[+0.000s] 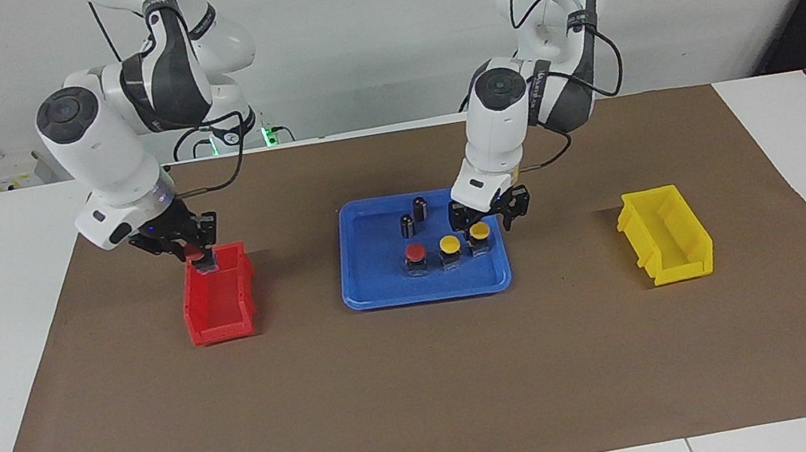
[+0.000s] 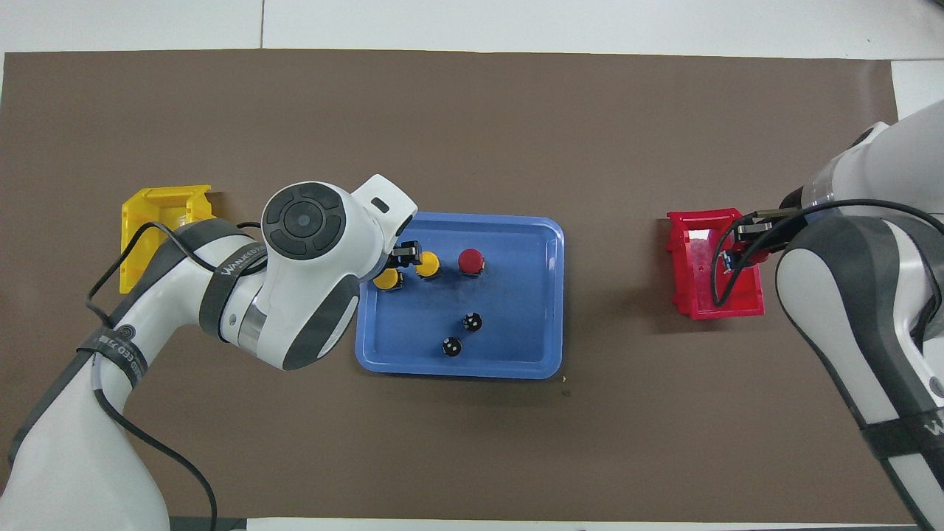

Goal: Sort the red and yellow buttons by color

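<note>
Brown mat carries our blue tray (image 1: 374,295) mid-bench; three buttons (image 1: 449,249) sit inside. Right gripper (image 1: 190,249) grips a red button (image 1: 200,260) over the red bin (image 1: 222,319); left gripper (image 1: 490,214), spread wide, straddles a yellow one (image 1: 479,232).

Both arms: glossy white shells, dark grey joint bands, round dark grey caps on the joint housings. Left arm (image 2: 243,295): band lettered in white, reads roughly "WANJEED"; loose black cable looped alongside the forearm. Right arm (image 1: 107,143): same build, black cable loop near the wrist. Left hand (image 1: 488,214) and right hand (image 1: 181,242): small, black. Green lights at both bases.
</note>
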